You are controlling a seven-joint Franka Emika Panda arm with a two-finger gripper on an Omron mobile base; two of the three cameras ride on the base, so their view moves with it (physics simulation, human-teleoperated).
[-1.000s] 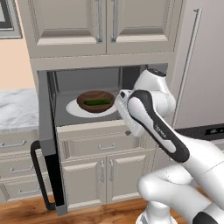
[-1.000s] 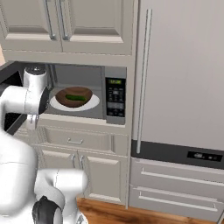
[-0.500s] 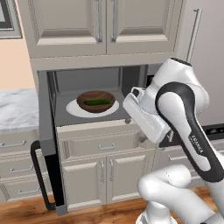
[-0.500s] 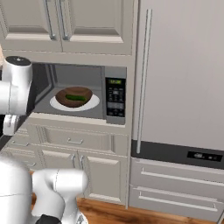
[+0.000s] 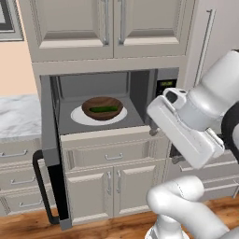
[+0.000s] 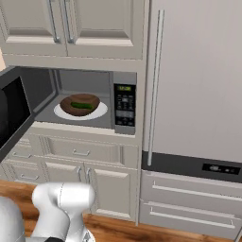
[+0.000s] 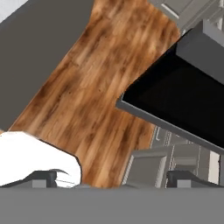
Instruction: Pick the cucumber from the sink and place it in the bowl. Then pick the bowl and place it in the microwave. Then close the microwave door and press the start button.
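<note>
The microwave (image 5: 93, 84) stands open. On its white turntable plate (image 5: 77, 117) rests the brown bowl (image 5: 102, 106) with the cucumber (image 5: 103, 109) lying in it; bowl (image 6: 79, 105) and cucumber (image 6: 82, 106) also appear from the right. The microwave door (image 5: 49, 154) hangs out to the left, its dark glass (image 6: 14, 113) facing the cavity. The button panel (image 6: 124, 106) sits at the cavity's right. My gripper (image 5: 164, 145) is outside, right of the opening, open and holding nothing. In the hand view the gripper (image 7: 116, 177) points down at the floor and the door (image 7: 183, 105). The sink is out of view.
A tall grey fridge (image 6: 189, 85) stands right of the microwave. Drawers and cabinet doors (image 5: 109, 161) run below it, upper cabinets (image 5: 112, 23) above. A marble counter (image 5: 18, 112) lies to the left. Wooden floor (image 7: 96, 96) spreads under the open door.
The arm has pulled back out of the microwave opening and swung right and toward the cameras, leaving the right base view. The bowl and cucumber stayed on the plate.
</note>
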